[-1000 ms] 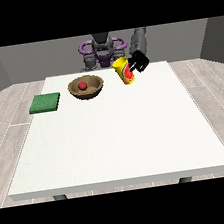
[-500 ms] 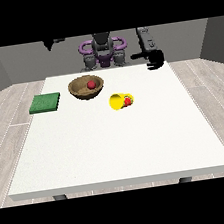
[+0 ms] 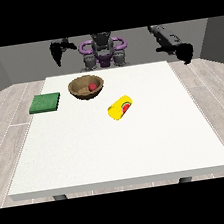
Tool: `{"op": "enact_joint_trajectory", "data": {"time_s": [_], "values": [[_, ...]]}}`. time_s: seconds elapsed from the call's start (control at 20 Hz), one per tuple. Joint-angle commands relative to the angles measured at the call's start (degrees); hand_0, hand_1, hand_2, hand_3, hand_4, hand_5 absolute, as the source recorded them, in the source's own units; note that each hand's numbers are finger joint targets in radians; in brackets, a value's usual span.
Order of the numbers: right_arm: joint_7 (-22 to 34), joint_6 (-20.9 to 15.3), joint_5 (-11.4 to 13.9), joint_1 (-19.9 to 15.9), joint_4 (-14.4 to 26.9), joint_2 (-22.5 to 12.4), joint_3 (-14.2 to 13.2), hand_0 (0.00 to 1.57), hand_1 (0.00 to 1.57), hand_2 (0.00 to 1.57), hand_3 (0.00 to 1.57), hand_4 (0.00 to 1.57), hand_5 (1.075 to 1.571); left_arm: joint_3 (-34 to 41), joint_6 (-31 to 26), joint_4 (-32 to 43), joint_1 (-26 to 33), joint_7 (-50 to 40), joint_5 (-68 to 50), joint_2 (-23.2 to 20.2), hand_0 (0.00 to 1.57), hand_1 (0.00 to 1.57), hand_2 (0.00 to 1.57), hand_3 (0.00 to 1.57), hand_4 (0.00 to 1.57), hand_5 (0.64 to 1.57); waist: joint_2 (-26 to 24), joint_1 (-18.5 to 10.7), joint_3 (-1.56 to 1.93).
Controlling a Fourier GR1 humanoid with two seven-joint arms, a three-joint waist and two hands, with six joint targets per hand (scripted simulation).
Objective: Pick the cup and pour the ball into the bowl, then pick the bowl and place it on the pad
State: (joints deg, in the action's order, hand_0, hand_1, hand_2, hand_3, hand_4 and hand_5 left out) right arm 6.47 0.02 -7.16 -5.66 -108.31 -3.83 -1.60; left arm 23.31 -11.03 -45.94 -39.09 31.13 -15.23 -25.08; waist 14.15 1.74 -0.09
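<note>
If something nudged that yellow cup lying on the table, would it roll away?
Probably: the yellow cup lies on its side on the flat white table, so its round wall could roll. It would likely curve rather than run straight, if it tapers.

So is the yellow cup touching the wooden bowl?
Apart. The front view shows bare white table between the cup, lying on its side, and the bowl.

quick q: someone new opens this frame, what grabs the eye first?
The yellow cup lying on its side near the middle of the white table, held by neither hand. Behind it, the brown bowl holds the red ball, with the green pad off at the view's left.
</note>
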Motion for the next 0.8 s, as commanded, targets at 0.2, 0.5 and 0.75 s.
{"op": "enact_joint_trajectory", "data": {"time_s": [0.2, 0.5, 0.75], "values": [[-13.5, 1.5, -1.3, -2.9, 18.5, 3.0, -3.1, 0.00, 0.00, 0.00, 0.00, 0.40, 1.569, -0.2, -4.3, -2.6, -7.2, -8.8, -0.9, -10.0, 0.00, 0.00, 0.00, 0.00, 0.00, 1.522, 3.3, -1.6, 0.16], [-21.0, 7.5, -4.3, -5.0, 30.6, 0.0, -6.8, 0.00, 0.00, 0.00, 0.00, 0.33, 1.571, 1.5, -3.6, -3.4, -11.8, -13.2, -1.4, -16.6, 0.00, 0.00, 0.00, 0.00, 0.00, 1.541, 5.9, 0.4, 0.16], [-24.1, 7.3, -3.3, -10.8, 42.3, -0.2, -8.1, 0.00, 0.00, 0.00, 0.00, 0.29, 1.570, 0.9, -4.2, -4.9, -14.6, -18.2, -3.0, -17.7, 0.00, 0.00, 0.00, 0.00, 0.00, 1.545, 4.6, -1.2, 0.14]]}}
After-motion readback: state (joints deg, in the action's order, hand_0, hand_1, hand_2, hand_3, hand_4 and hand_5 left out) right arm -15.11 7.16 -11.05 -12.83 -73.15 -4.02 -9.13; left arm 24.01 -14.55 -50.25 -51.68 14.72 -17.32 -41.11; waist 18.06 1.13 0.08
